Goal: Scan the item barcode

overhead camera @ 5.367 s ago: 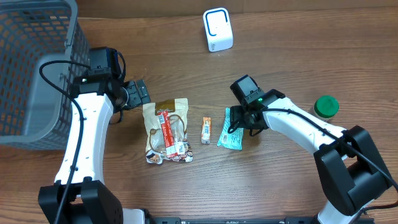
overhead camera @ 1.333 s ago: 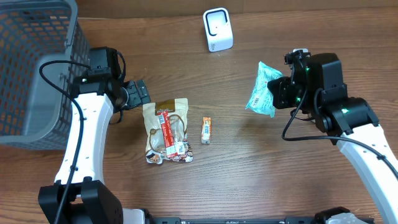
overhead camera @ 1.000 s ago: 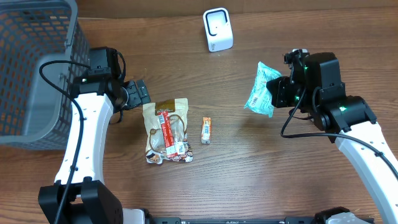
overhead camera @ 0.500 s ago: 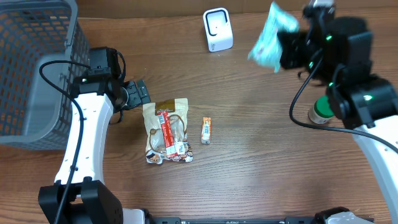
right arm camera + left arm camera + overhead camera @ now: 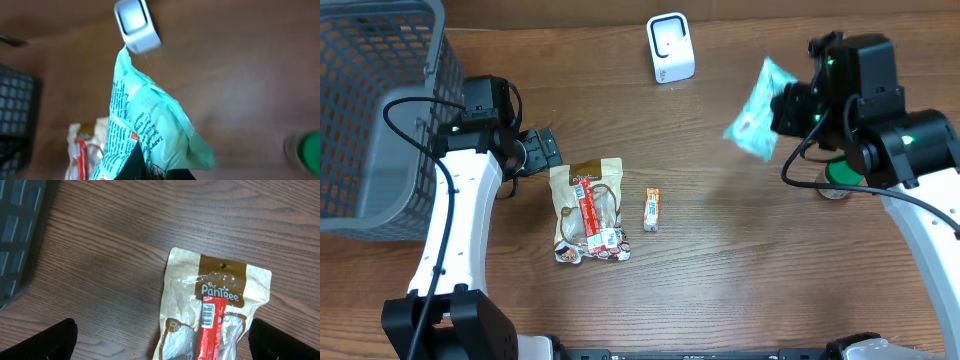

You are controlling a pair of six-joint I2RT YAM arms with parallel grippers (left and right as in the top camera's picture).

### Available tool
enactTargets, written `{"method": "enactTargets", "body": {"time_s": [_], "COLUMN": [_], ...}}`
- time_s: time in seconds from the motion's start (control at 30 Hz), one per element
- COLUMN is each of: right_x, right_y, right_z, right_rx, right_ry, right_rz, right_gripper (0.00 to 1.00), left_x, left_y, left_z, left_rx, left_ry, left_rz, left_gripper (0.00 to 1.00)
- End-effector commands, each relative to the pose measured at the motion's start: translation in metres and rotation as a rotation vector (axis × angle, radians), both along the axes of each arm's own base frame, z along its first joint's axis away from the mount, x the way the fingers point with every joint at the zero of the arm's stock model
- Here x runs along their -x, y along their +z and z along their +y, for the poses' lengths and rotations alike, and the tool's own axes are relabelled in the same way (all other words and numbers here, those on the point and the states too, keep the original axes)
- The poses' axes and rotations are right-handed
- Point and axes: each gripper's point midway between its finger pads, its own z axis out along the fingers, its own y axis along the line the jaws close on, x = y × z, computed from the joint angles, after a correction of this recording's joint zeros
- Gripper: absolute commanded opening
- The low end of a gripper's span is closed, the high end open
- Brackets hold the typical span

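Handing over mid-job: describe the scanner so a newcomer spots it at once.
Find the grey mesh basket at the left, then look right along the table's far edge. The scanner stands alone, beyond the tan snack bag. It is the only white, rounded box, with a dark-outlined window on its face.

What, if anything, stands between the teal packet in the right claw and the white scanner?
Nothing visible does. The right claw holds the teal packet off the table, and only bare wood lies between it and the white scanner. The brown snack pouch and small orange bar lie well aside.
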Motion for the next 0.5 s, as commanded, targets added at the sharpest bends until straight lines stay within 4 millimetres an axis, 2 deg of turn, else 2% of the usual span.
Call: {"method": "enactTargets", "body": {"time_s": [0.0, 0.17, 0.3, 0.4, 0.47], "right_x": [0.006, 0.009, 0.017, 0.022, 0.025], "right_y": [-0.004, -0.007, -0.01, -0.014, -0.016], "right_z": [-0.002, -0.003, 0.004, 0.004, 0.005], "right_rx": [-0.006, -0.002, -0.032, -0.03, -0.033], "right_ry": [-0.026, -0.024, 0.008, 0.012, 0.017], "right_rz": [0.04, 0.061, 0.096, 0.123, 0.139], "right_gripper": [0.04, 0.04, 0.04, 0.03, 0.03], "left_x": [-0.004, -0.004, -0.024, -0.02, -0.011], "left_y": [0.006, 0.006, 0.014, 0.015, 0.02], "left_z": [0.001, 0.001, -0.003, -0.045, -0.083], "left_rx": [-0.01, -0.01, 0.024, 0.252, 0.424], "left_ry": [-0.007, -0.007, 0.006, -0.082, -0.222], "left_rz": [-0.02, -0.02, -0.11, -0.101, -0.088], "left_gripper": [1.0, 1.0, 1.0, 1.0, 1.0]}}
